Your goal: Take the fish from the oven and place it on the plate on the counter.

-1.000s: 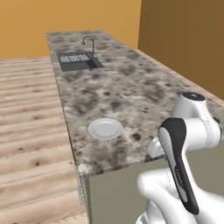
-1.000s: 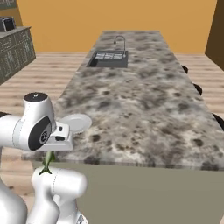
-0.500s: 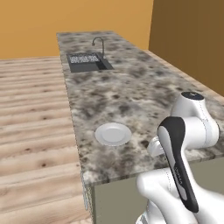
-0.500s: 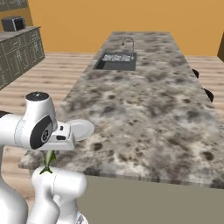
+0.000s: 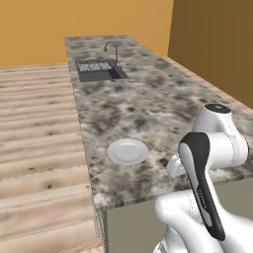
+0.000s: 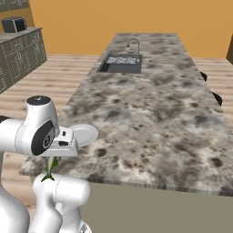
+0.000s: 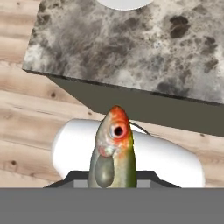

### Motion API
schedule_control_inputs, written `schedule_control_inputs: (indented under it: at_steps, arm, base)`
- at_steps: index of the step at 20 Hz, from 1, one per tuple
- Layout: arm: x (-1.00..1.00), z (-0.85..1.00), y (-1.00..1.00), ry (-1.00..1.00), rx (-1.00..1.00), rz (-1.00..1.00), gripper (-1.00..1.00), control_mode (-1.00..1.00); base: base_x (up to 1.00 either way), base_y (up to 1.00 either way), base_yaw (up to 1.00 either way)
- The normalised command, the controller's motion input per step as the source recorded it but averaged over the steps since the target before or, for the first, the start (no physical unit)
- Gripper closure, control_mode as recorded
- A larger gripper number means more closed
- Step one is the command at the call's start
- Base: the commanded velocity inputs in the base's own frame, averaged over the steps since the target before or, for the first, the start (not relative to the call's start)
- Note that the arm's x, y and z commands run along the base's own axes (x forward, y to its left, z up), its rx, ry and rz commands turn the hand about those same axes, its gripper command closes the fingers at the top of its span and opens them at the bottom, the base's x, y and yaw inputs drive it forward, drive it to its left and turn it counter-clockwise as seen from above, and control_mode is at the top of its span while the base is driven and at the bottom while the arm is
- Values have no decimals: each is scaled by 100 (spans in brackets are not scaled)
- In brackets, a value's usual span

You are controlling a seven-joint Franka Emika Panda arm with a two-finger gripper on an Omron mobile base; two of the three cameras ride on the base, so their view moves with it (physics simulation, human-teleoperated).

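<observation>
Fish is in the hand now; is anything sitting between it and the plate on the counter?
Nothing visible on top. The hand holds the fish out past the counter's near edge and higher than the countertop, so only open space lies between it and the plate. The granite around the plate is bare.

I saw the fish [image 6: 49,169] hanging away from the plate [image 6: 84,134], which sat near the counter [image 6: 150,109] front edge.
</observation>
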Motion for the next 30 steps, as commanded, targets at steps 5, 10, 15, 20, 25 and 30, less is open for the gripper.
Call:
schedule_control_inputs:
  at_steps: [5, 10, 15, 20, 25, 30]
  arm:
    - [45, 2, 15, 0, 0, 0, 100, -100]
    - [100, 7, 4, 3, 0, 0, 100, -100]
    - [100, 0, 0, 18, -1, 0, 100, -100]
    - [100, 0, 6, 10, -3, -4, 100, -100]
    - [72, -6, 19, 20, 0, -5, 100, -100]
    - [81, -51, 53, 26, -2, 8, 100, -100]
  base:
    - [2, 0, 0]
    - [0, 0, 0]
    - [0, 0, 0]
    - [0, 0, 0]
    - [0, 0, 0]
    - [0, 0, 0]
